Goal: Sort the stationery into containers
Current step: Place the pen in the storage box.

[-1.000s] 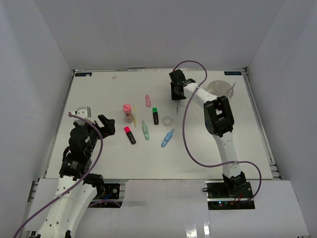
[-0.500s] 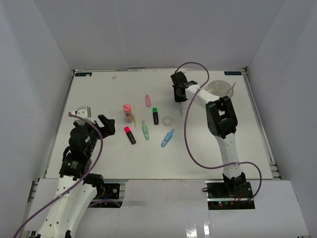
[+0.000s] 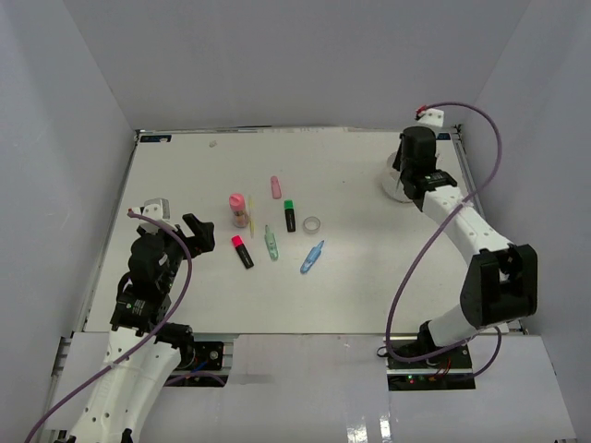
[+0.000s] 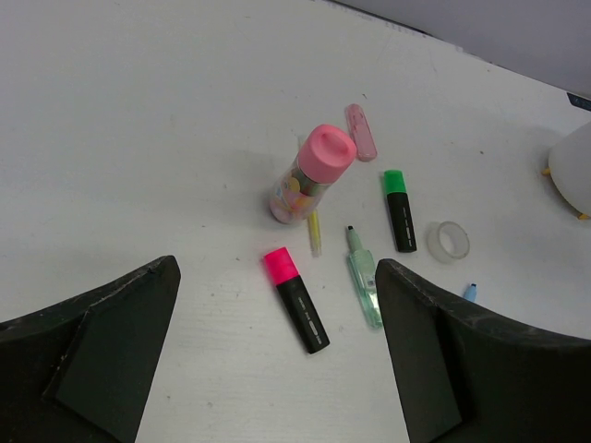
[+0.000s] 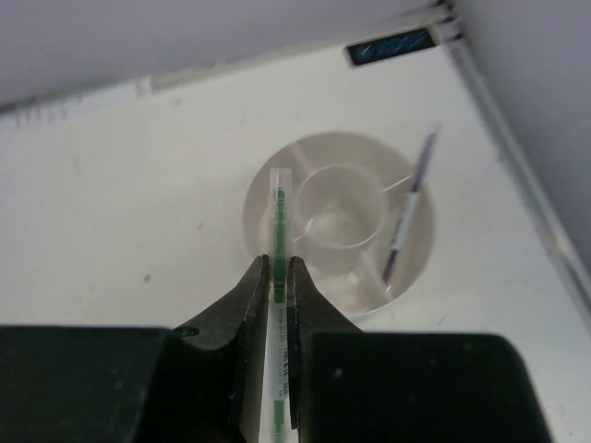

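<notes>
Pinching a green pen (image 5: 280, 208), right gripper (image 5: 280, 268) hangs over the far-right-corner tub (image 5: 351, 148). Left gripper (image 3: 201, 233) gapes; the pen's lower end is hidden.

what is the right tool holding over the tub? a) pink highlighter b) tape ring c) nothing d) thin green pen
D: the right wrist view shows the right tool shut on a thin green pen above the white tub.
</notes>
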You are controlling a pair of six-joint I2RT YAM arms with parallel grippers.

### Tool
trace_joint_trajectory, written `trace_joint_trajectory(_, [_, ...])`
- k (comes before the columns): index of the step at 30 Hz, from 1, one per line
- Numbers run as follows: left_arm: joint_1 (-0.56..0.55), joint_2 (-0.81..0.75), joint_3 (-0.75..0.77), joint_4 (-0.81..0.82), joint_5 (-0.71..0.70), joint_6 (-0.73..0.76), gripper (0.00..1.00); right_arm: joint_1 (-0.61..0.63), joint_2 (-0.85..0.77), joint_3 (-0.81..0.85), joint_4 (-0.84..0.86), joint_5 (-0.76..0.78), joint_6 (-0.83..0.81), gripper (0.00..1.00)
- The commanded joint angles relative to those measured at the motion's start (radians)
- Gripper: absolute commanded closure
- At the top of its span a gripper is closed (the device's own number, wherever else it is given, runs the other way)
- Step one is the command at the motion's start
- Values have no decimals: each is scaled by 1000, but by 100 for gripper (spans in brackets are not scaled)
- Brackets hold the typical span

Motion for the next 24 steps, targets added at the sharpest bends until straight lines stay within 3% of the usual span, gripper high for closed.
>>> trace_joint_trajectory(1, [-3, -8, -4, 3, 0, 2, 2, -61, -75, -114, 287, 125, 5, 92])
trace_joint_trajectory(7, [-3, -4, -4, 4, 4, 1, 2, -155, -95, -225, 558, 248, -12, 92])
trace_joint_trajectory(16, [-3, 19, -4, 3, -4, 2, 2, -226, 20, -200, 821, 198, -123, 92])
trace_joint_trajectory(24, [3, 33, -3, 3, -10, -1, 2, -244, 110, -177, 939, 153, -213, 92])
